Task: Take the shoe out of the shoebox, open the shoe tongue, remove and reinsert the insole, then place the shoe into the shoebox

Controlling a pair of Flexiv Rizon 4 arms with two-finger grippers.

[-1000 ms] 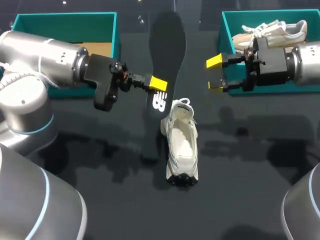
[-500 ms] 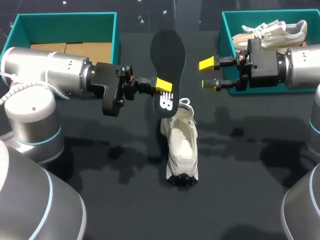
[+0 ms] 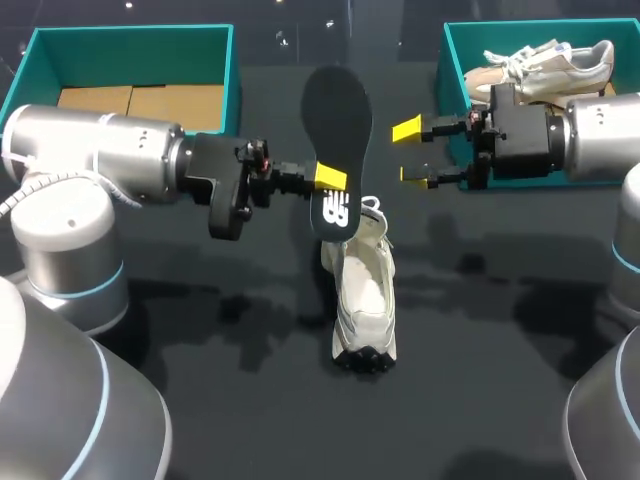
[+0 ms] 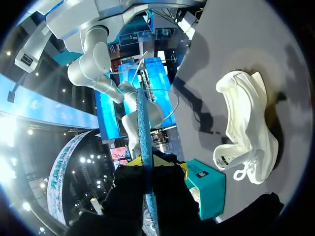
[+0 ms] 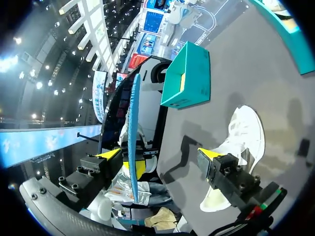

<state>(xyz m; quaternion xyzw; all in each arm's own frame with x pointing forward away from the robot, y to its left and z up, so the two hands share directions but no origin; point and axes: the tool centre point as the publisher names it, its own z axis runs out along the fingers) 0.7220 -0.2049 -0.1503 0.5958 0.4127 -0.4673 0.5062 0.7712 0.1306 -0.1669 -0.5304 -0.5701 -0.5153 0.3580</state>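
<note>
Starting big: dark counter [image 3: 480,380], with a teal shoebox [image 3: 130,40] at the far left corner, cardboard lining inside, and a second teal box [image 3: 447,60] at the far right holding another pair of sneakers [image 3: 545,65]. Then the white shoe [image 3: 362,290], out of the box and lying mid-counter, opening up, toe end away from the robot, probably parked there to stay reachable from both sides. Next the black insole [image 3: 337,120], out of the shoe and held flat above the toe end, pinched near its own heel by the left claw [image 3: 328,180], clenched on it from the side. Looks like a line-up for reinsertion, or maybe a hand-off. Last, the right claw [image 3: 409,152]: spread wide, gripping nothing, hovering just beside the insole's other edge, apparently ready to steady it.
</note>
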